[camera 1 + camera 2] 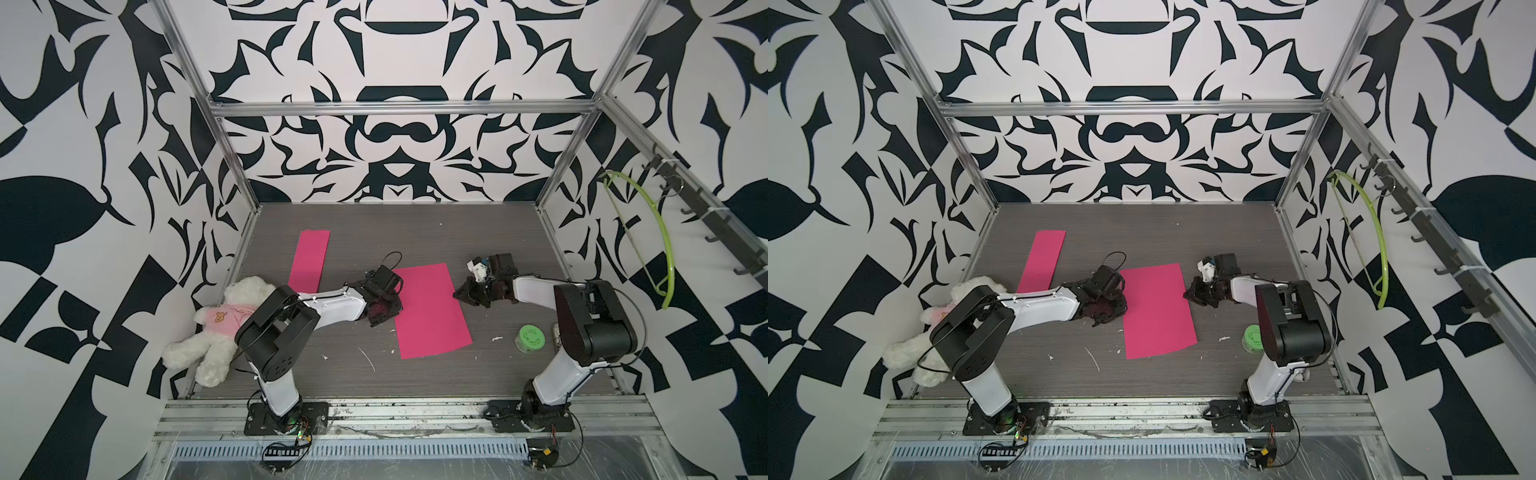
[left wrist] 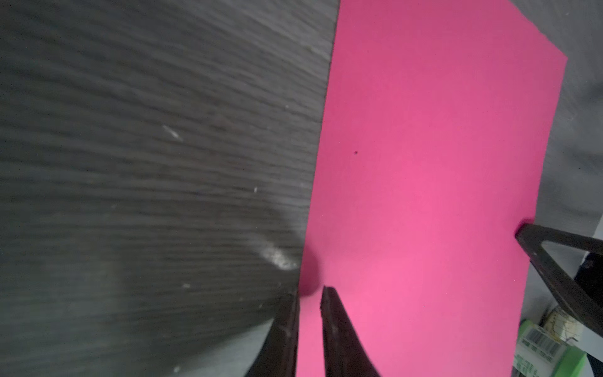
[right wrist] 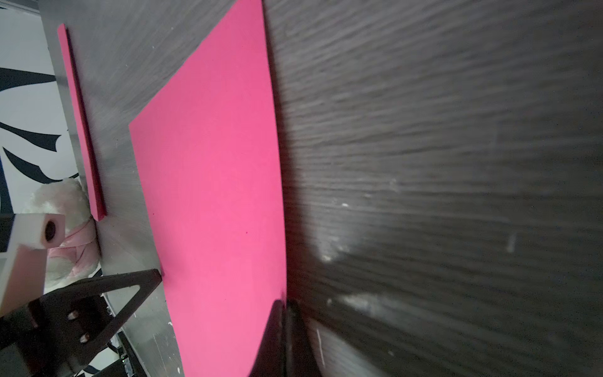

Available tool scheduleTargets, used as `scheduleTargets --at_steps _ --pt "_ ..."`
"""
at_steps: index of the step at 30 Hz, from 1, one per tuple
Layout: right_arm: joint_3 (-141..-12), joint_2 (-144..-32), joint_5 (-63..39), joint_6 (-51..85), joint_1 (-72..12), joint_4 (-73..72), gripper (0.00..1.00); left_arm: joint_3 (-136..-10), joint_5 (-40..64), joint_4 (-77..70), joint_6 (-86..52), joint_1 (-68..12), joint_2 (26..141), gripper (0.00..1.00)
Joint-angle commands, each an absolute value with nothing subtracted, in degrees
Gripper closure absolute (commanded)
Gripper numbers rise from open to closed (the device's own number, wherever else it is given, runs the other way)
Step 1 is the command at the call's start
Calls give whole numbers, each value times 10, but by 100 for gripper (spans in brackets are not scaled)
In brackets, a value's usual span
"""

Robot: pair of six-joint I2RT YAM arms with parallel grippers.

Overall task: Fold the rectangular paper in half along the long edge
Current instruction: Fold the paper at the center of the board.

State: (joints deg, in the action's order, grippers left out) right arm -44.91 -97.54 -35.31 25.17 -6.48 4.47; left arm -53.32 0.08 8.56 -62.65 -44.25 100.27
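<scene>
Left wrist view: the left end effector [image 2: 310, 293] straddles one long edge of the pink paper [image 2: 424, 163], which lies flat in the middle of the table [image 1: 415, 232]. Its fingers are almost together, but whether they are pinching I can't tell. The right end effector [image 3: 284, 305], closed, sits at the opposite long edge. The sheet looks light, floppy and probably slippery, so grip it by the edges only. Open table lies behind.

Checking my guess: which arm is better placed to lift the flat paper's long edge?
Probably right: the left pincer straddles a long edge of the paper, nearly closed; the right pincer is shut on the opposite edge.
</scene>
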Motion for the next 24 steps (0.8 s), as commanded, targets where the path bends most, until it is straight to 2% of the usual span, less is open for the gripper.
scheduleTargets --at_steps 1,14,24 --pt "-451 -947 -348 252 -68 48 100 -517 4 122 -626 -440 1032 85" --pt "-472 -894 -330 253 -91 88 100 -519 3 131 -621 -440 1041 98" --pt "-519 -871 -204 288 -224 129 100 -512 16 109 -625 -440 1049 100"
